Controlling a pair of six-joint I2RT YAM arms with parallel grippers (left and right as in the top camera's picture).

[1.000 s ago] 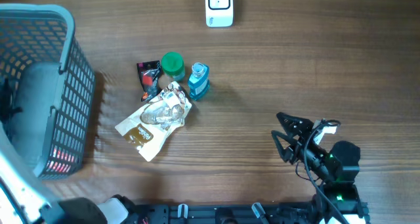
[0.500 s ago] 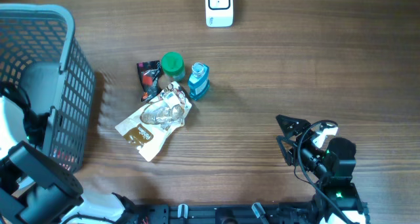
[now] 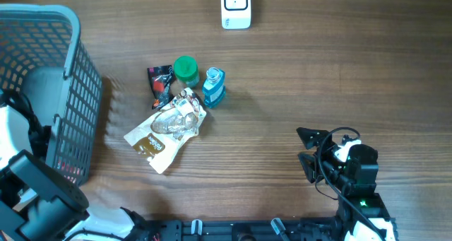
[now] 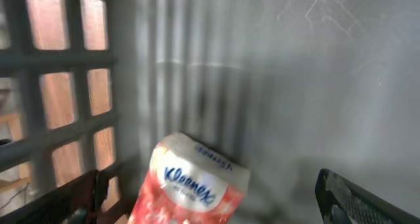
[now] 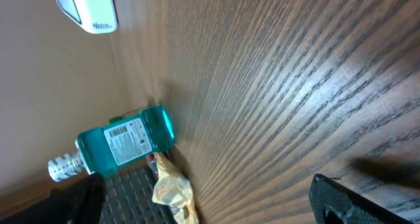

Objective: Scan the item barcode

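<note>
Inside the basket (image 4: 72, 61), tissue pack (image 4: 193, 184) partly cropped; left fingers (image 4: 357, 199), right fingers (image 5: 348, 201) apart.

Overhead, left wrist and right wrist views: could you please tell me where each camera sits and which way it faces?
Overhead: above the table, looking straight down on basket, blue bottle and scanner; left arm and right gripper show.
Left wrist: inside the basket, facing a tissue pack; open left gripper frames it.
Right wrist: low over the table, facing blue bottle and scanner; open fingers in bottom corners.
Shared: overhead and right wrist show blue bottle and scanner.
</note>
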